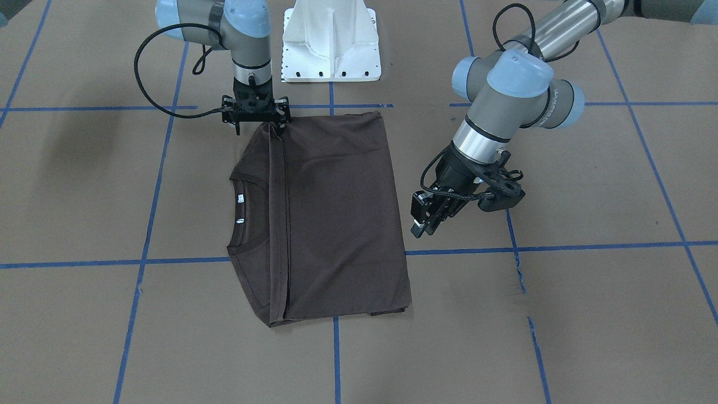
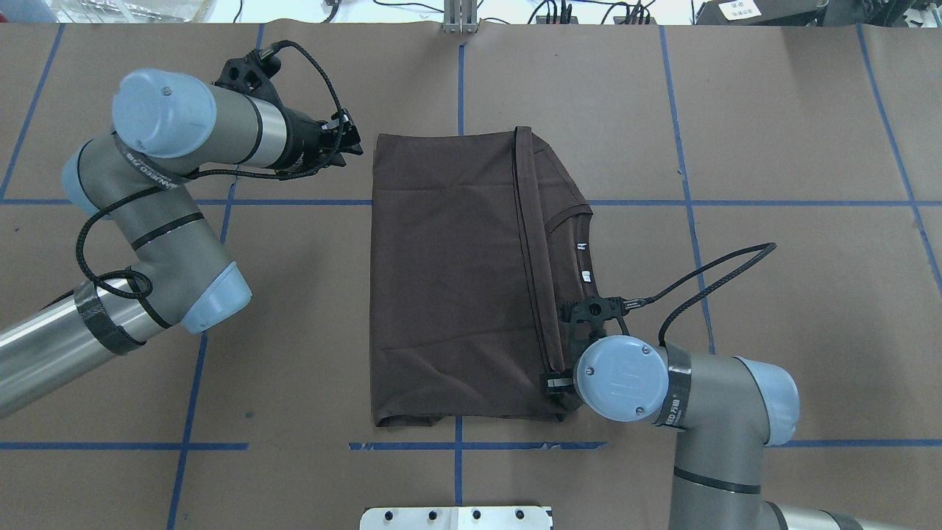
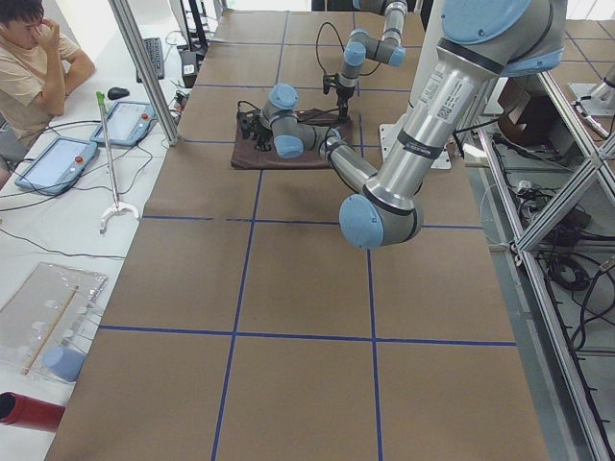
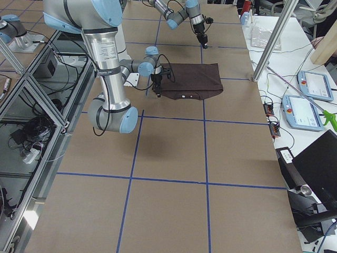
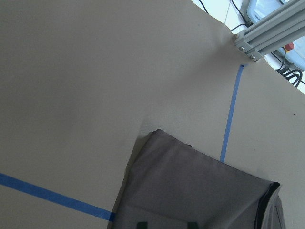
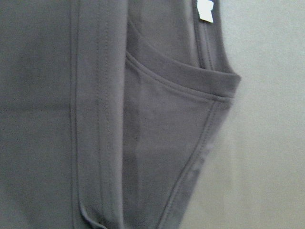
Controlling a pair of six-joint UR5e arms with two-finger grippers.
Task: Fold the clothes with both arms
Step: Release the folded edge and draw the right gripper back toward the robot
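The dark brown T-shirt (image 1: 342,213) (image 2: 449,280) lies flat on the brown table, folded so its hem runs beside the collar (image 1: 247,182), where white tags (image 2: 586,276) show. My right gripper (image 1: 261,128) (image 2: 563,379) points down over the hem corner nearest the robot base and looks open, one finger touching the cloth. Its wrist view is filled by the shirt (image 6: 47,114) and shows no fingers. My left gripper (image 1: 427,221) (image 2: 352,143) hovers open just off the shirt's opposite side, holding nothing. The left wrist view shows its fingertips (image 5: 190,224) over a shirt corner (image 5: 200,191).
The white base block (image 1: 331,45) stands at the robot's edge of the table. Blue tape lines (image 1: 561,247) grid the brown surface. Beyond the far edge are a seated person (image 3: 29,58), tablets (image 3: 125,120), a grabber stick (image 3: 110,163) and an aluminium post (image 5: 267,28).
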